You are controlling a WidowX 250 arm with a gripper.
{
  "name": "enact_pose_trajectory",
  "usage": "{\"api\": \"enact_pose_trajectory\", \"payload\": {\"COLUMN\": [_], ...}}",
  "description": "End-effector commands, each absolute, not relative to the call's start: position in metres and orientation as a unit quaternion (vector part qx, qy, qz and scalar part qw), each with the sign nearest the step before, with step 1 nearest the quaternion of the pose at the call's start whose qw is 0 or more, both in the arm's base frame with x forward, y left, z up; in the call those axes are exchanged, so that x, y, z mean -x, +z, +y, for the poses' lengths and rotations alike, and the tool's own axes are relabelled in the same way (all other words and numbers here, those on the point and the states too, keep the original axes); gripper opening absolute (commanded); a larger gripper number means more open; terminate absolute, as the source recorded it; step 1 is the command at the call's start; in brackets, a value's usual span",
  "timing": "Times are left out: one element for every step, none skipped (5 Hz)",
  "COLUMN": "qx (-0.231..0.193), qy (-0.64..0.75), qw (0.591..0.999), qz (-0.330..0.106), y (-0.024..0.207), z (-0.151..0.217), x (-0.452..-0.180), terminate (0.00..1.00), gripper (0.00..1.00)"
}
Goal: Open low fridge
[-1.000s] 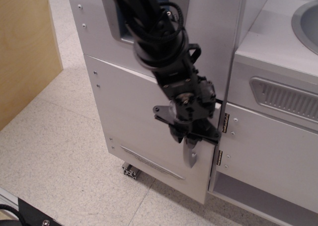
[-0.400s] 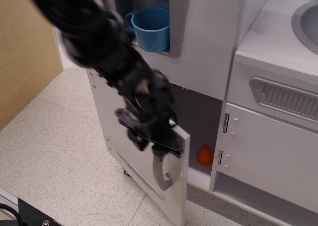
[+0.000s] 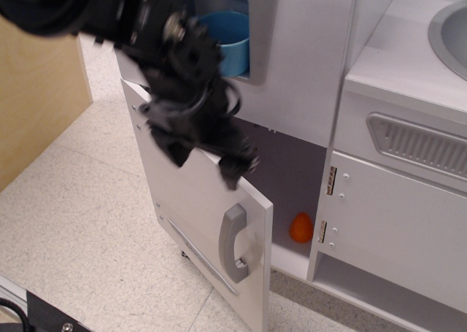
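The low fridge door is a pale grey panel with a curved grey handle and a slim vent strip near its bottom. It stands swung out to the left, and the dark grey compartment behind it shows. My gripper is blurred by motion. It sits just above the door's top edge, clear of the handle, with its fingers spread and nothing between them.
An orange object lies on the compartment floor. A blue cup sits in the dispenser niche above. A white cabinet door with a wide grille stands at right, and a wooden panel at left. The speckled floor is below.
The door has swung from shut to well open. My gripper has let go of the handle and risen up and left, above the door's top edge.
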State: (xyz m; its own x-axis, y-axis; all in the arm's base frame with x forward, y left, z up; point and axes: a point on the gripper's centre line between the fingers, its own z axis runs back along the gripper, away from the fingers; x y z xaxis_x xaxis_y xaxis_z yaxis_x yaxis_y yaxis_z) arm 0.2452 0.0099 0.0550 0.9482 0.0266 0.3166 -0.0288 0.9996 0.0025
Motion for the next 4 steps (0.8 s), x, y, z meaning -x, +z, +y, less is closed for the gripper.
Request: {"api": "enact_pose_trajectory", "payload": {"qx": [0.004, 0.004, -0.023, -0.034], "qy": [0.021, 0.003, -0.008, 0.009], "qw": [0.986, 0.988, 0.988, 0.989], "qz": [-0.168, -0.152, -0.156, -0.145], "y": [0.054, 0.024, -0.007, -0.019], "z": [-0.028, -0.052, -0.057, -0.048], "x": [-0.283, -0.296, -0.3, -0.298], "terminate": [0.0, 0.0, 0.0, 0.0], "gripper": [1.0, 1.0, 1.0, 1.0]}}
